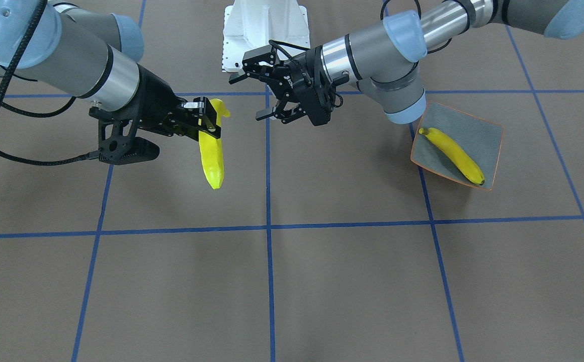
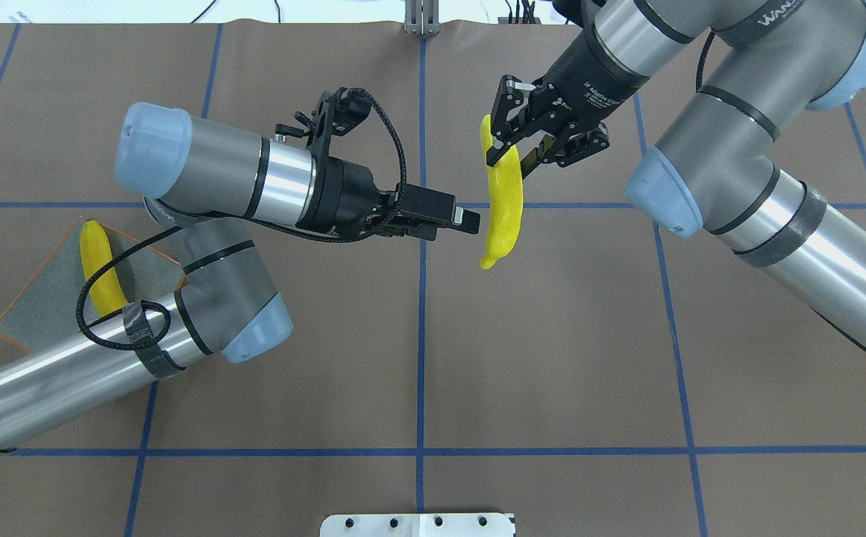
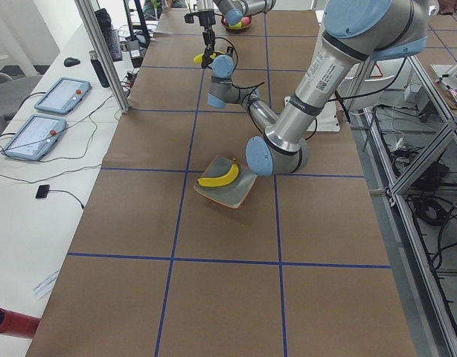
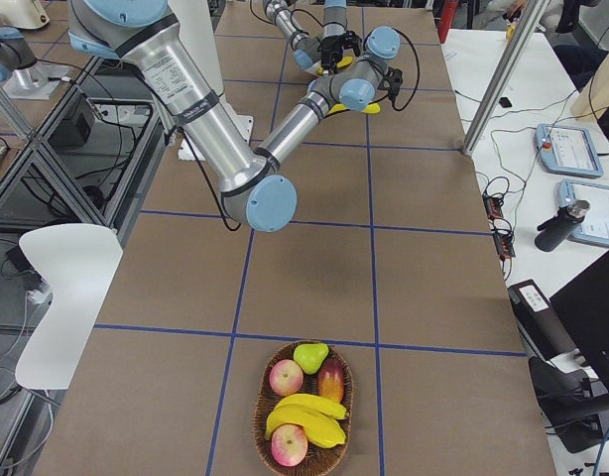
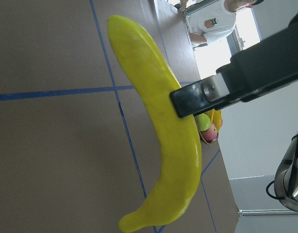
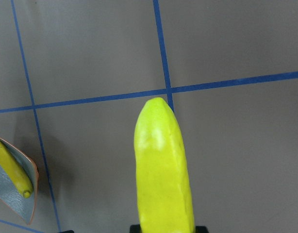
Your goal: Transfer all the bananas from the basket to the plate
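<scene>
We are dangling the banana (image 2: 503, 209) in our clamped right gripper (image 2: 506, 155); left gripper (image 2: 468, 219), agape at its nine o'clock, should grasp mid-body (before release).

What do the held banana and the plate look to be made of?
The held banana is likely plastic with a glossy finish: its surface shows flat facets and an even, unblemished yellow. The plate is probably glazed ceramic or melamine: speckled grey-blue face, thin orange rim; cannot tell which.
</scene>
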Robot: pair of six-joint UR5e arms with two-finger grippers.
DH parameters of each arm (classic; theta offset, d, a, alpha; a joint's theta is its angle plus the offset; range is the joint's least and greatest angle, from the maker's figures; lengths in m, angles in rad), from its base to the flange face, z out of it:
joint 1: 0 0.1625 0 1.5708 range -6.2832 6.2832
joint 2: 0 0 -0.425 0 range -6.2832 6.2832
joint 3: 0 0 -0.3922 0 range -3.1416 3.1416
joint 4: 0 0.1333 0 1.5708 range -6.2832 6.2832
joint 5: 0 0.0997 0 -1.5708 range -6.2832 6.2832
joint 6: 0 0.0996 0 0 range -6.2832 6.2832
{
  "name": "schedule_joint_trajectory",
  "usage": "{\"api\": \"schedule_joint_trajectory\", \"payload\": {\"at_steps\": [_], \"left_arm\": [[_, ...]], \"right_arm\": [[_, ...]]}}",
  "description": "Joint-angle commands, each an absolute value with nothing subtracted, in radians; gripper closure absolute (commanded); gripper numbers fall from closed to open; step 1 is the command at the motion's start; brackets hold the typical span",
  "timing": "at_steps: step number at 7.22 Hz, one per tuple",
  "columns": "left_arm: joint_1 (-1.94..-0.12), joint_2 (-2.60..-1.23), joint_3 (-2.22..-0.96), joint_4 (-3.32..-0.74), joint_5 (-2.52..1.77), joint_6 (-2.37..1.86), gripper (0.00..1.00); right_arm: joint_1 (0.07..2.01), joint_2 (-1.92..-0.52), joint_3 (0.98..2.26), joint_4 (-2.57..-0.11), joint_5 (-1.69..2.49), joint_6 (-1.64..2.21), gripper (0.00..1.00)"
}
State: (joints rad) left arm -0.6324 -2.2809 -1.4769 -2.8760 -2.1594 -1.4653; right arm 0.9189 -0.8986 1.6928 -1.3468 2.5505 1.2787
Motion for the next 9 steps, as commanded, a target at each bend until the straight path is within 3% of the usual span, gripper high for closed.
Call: {"api": "schedule_joint_trajectory", "payload": {"at_steps": [1,9], "left_arm": [[-0.601,-2.295,-1.477,-2.876,-2.111,-1.463,0.02],[-0.589,-2.321,-1.456,-2.873,-2.071,-1.463,0.09]], "right_arm": [[0.914,-0.89,1.686,-1.347,2.563,1.281,1.0],[0.885,-0.891,1.7,-1.347,2.609,1.285,1.0]]}}
